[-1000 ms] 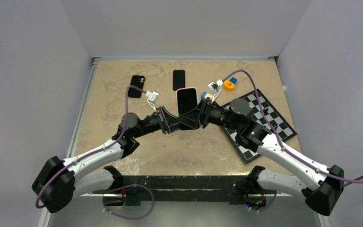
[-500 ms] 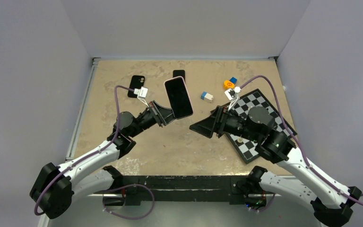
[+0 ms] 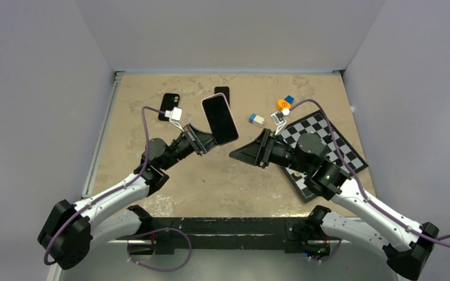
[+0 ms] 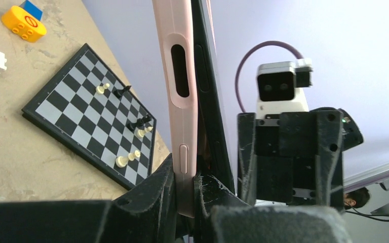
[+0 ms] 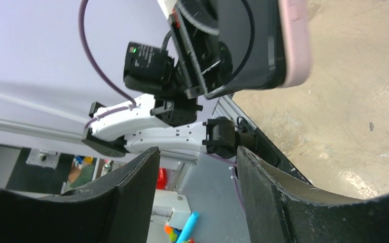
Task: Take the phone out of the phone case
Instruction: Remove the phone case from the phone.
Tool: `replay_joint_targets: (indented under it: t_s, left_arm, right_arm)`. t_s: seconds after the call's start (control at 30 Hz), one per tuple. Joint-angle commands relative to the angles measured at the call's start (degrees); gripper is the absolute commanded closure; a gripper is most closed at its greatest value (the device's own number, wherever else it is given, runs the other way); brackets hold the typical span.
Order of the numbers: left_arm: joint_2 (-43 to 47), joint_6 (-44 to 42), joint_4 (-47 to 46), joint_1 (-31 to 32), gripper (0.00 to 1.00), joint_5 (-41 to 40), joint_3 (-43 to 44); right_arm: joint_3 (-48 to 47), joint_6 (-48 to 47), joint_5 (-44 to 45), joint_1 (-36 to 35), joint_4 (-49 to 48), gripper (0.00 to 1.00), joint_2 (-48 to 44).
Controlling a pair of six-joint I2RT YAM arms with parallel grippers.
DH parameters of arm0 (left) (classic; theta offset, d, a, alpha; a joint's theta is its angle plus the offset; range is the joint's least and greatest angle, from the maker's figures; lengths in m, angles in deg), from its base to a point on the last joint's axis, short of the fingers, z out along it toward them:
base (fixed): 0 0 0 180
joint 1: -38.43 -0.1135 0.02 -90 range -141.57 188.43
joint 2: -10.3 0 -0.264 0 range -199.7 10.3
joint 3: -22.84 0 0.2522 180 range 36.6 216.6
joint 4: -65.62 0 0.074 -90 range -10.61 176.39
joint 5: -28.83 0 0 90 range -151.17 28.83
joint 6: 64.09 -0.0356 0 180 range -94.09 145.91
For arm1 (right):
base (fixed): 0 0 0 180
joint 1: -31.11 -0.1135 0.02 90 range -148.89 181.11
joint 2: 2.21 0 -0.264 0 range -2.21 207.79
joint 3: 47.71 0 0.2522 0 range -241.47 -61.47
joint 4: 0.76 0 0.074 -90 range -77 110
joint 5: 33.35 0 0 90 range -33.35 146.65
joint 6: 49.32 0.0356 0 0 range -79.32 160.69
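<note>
The phone (image 3: 219, 119), dark screen up, sits in a pink phone case (image 3: 232, 124) held in the air over the middle of the table. My left gripper (image 3: 202, 139) is shut on the case's lower end. In the left wrist view the pink phone case (image 4: 180, 76) is clamped edge-on between the fingers (image 4: 157, 187), and the black phone (image 4: 208, 91) stands slightly apart from it on the right. My right gripper (image 3: 247, 153) is open and empty, just right of the phone and not touching it. The right wrist view shows the phone (image 5: 243, 45) and case (image 5: 294, 45) above the open right gripper (image 5: 197, 157).
A chessboard (image 3: 322, 146) with a few pieces lies under the right arm. A black phone case (image 3: 169, 106) and another dark phone (image 3: 222, 91) lie at the back. Orange and blue bricks (image 3: 283, 104) and a small white block (image 3: 256, 119) sit near the board.
A second ago both grippers met at the phone. The right gripper has let go and pulled back right. The left has carried the phone a little toward the back, tilting it.
</note>
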Motion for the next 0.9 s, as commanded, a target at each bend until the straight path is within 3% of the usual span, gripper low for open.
replay_joint_targets:
  t_s: [0.0,0.33,0.67,0.87]
  left_arm:
    - [0.2,1.9,-11.1,-0.1,1.00,-0.4,-0.6]
    - [-0.6,2.9,-13.2,-0.1,1.00,0.5,-1.0]
    - [-0.4,3.6,-14.3,0.0,1.00,0.1,-1.5]
    - [-0.1,3.7,-14.1,0.1,1.00,0.3,-1.2]
  right_arm:
    - [3.2,6.8,-0.6,2.4,-11.2,0.40,0.7]
    - [4.3,9.7,-1.6,5.3,-15.7,0.50,2.5]
    - [4.1,10.2,1.3,6.1,-14.4,0.52,3.3]
    - [5.3,10.8,1.5,6.5,-14.9,0.59,3.6]
